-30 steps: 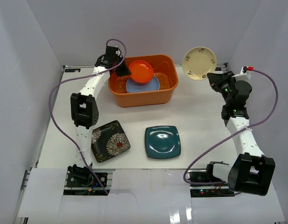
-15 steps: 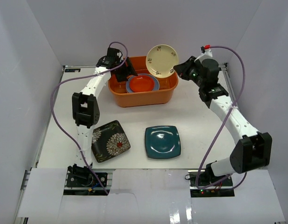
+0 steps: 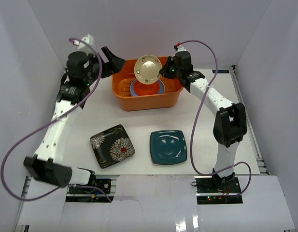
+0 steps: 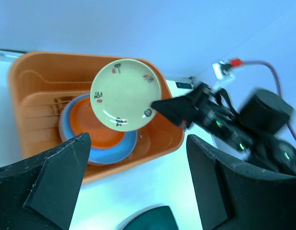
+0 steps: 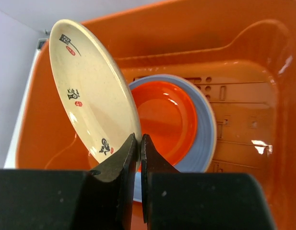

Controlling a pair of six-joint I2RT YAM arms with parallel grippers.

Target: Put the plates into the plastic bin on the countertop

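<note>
My right hand (image 5: 139, 140) pinches the cream plate (image 5: 92, 91) over the bin (image 3: 149, 103), which holds an orange-red plate (image 5: 164, 120) on a blue plate (image 5: 207, 125); my left hand (image 4: 137, 138) gapes empty.

Setting: robot lab test cell, not a real kitchen. Evidence: bare white countertop (image 3: 144, 121) w/ plain white walls (image 3: 221, 29) behind and on both sides of the orange plastic bin (image 3: 149, 101). Arm bases (image 3: 219, 186) w/ exposed electronics + LEDs sit at the near edge, opposite the bin. Purple cable (image 4: 255, 62) loops loose. Kitchenware = props only: cream plate (image 3: 148, 68) over bin, teal plate (image 3: 168, 147) in front of it.
</note>
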